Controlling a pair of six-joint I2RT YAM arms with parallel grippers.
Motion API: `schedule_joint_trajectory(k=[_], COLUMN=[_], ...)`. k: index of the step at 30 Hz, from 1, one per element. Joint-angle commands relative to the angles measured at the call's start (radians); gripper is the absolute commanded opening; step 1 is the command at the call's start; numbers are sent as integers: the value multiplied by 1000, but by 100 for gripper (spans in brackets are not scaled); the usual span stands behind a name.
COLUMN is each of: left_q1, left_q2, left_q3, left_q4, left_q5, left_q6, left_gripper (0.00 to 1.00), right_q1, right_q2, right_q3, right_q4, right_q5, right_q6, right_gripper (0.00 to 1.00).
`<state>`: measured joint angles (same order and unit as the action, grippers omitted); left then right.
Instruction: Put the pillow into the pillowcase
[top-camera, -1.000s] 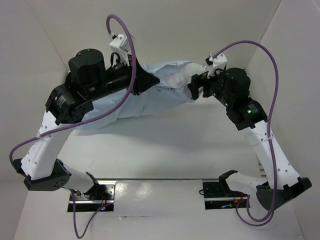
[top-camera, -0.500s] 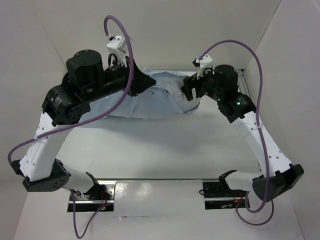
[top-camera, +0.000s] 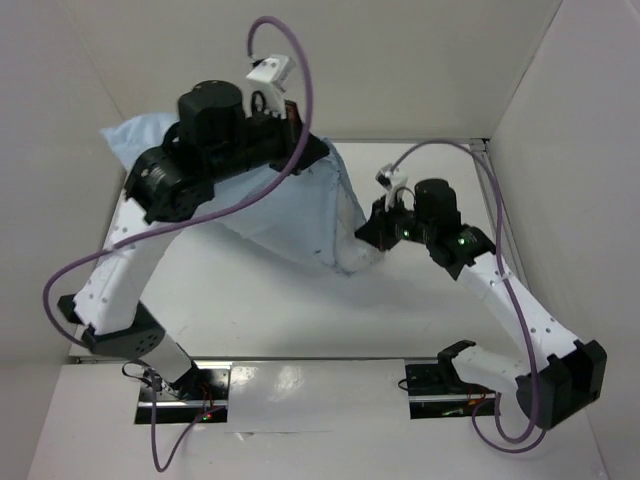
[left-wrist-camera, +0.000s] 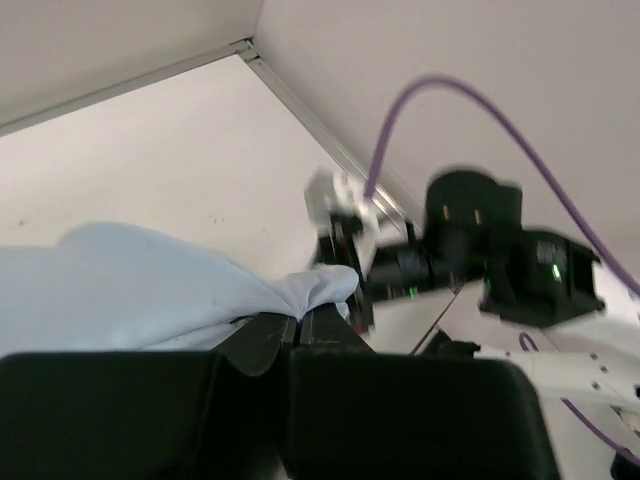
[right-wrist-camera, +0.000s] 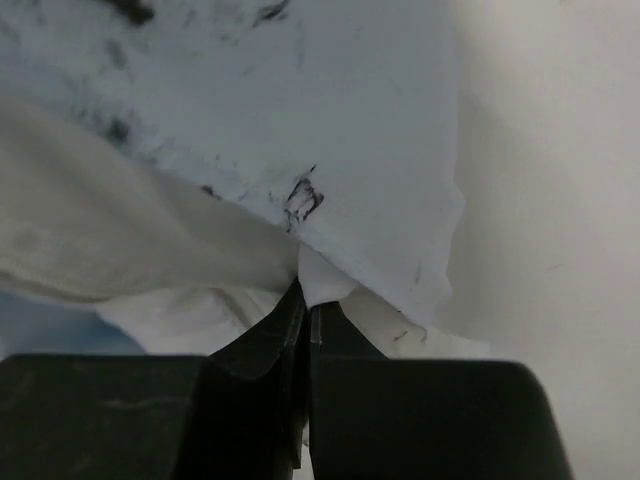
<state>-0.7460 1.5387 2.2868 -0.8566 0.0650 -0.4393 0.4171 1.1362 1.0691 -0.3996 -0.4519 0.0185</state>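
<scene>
Though the left gripper (left-wrist-camera: 295, 322) and right gripper (right-wrist-camera: 305, 300) were clamped on the pillowcase (top-camera: 290, 200), the pillow (top-camera: 355, 262) poked out below. One corner needed covering.

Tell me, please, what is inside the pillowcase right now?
Cream-white fabric of the pillow shows beneath the edge of the pillowcase. How far in it reaches is hidden by the blue cloth.

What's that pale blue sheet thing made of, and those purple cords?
The pillowcase looks like thin matte woven cloth, likely cotton: it drapes limp and creases. The purple cables look rubber- or plastic-sheathed: smooth, curving in springy loops.
</scene>
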Motion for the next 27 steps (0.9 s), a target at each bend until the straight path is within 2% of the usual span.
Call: schedule_joint_trajectory(k=[1, 2, 4, 5, 7, 8, 9, 12, 14, 15, 16, 18, 20, 22, 23, 24, 27], left_q1=[19, 31, 46, 46, 46, 46, 46, 46, 46, 46, 46, 46, 34, 14, 14, 2, -29], left_q2=[156, 199, 299, 405, 504, 544, 595, 613, 629, 629, 614, 574, 494, 434, 402, 335, 256], left_q3=[91, 91, 100, 114, 123, 123, 123, 39, 59, 68, 68, 68, 44, -1, -28, -62, -194], left_q4=[264, 287, 298, 298, 298, 298, 298, 381, 369, 360, 349, 340, 324, 285, 274, 265, 203], left_q5=[27, 57, 99, 114, 151, 151, 151, 151, 151, 186, 187, 208, 208, 138, 115, 52, -36], left_q6=[31, 31, 17, 17, 8, 8, 8, -3, 10, 37, 37, 56, 69, 70, 80, 80, 67], left_gripper=[0, 0, 0, 0, 0, 0, 0, 0, 27, 55, 68, 83, 94, 94, 69, 52, 10], right_q1=[34, 34, 46, 46, 46, 46, 46, 46, 46, 35, 35, 11, -23, -64, -84, -109, -219], right_q2=[-116, -150, -257, -291, -368, -377, -377, -314, -250, -206, -181, -120, -43, -13, -13, -13, -24], right_q3=[-196, -239, -338, -369, -420, -429, -429, -443, -434, -425, -425, -393, -344, -298, -285, -275, -241], right_q4=[-90, -90, -90, -90, -123, -123, -139, -124, -70, -33, -22, -45, -96, -160, -177, -189, -241], right_q5=[-195, -253, -264, -246, -147, -49, 6, 184, 254, 313, 337, 428, 482, 548, 548, 530, 475], right_q6=[151, 219, 285, 313, 389, 403, 438, 498, 524, 549, 560, 592, 592, 572, 572, 539, 528], right_gripper=[0, 0, 0, 0, 0, 0, 0, 0, 0, 0, 0, 3, 20, 55, 68, 74, 74])
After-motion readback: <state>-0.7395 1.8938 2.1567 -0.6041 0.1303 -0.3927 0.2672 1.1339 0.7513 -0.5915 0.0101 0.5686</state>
